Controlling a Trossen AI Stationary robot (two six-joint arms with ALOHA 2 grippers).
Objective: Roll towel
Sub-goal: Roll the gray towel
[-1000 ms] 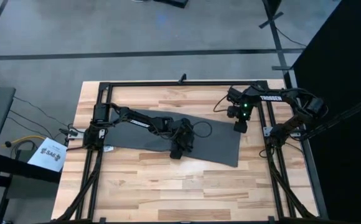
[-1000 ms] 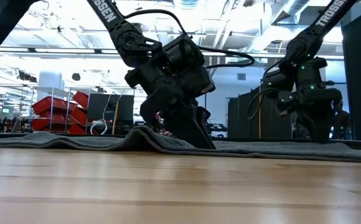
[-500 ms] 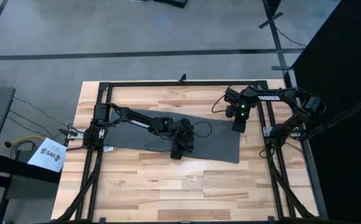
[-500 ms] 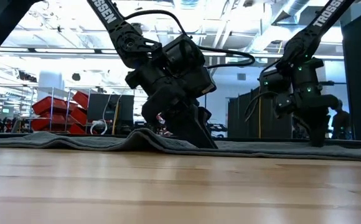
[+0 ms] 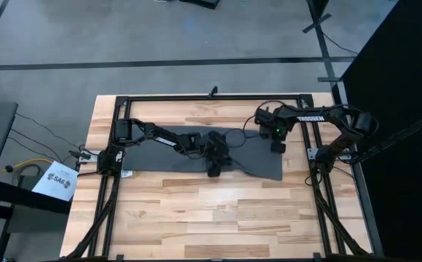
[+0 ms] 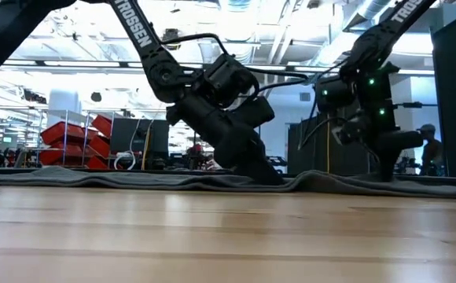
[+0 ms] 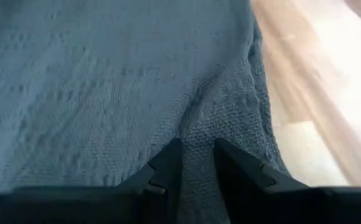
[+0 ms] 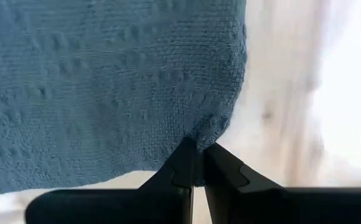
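The towel point(image 7: 106, 87) was a matt cloth with a coarse, nubbly weave, its edge thick and soft. The table point(image 5: 196, 218) was pale wood in jointed planks, smooth with a faint sheen, framed by black metal rails point(image 5: 211, 98). The gripper fingers point(image 8: 180, 168) looked like matt black plastic.

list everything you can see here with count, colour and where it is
towel: one, dark grey, spread flat across the table's far half
table: one, light wood with a black frame
paper sheet: one, white with print, off the table's left edge
red bins: several, in the room behind, low view
left tool: one, dark, slightly open over the towel at its near edge, mid-table
right tool: one, dark, shut on the towel at its far right corner
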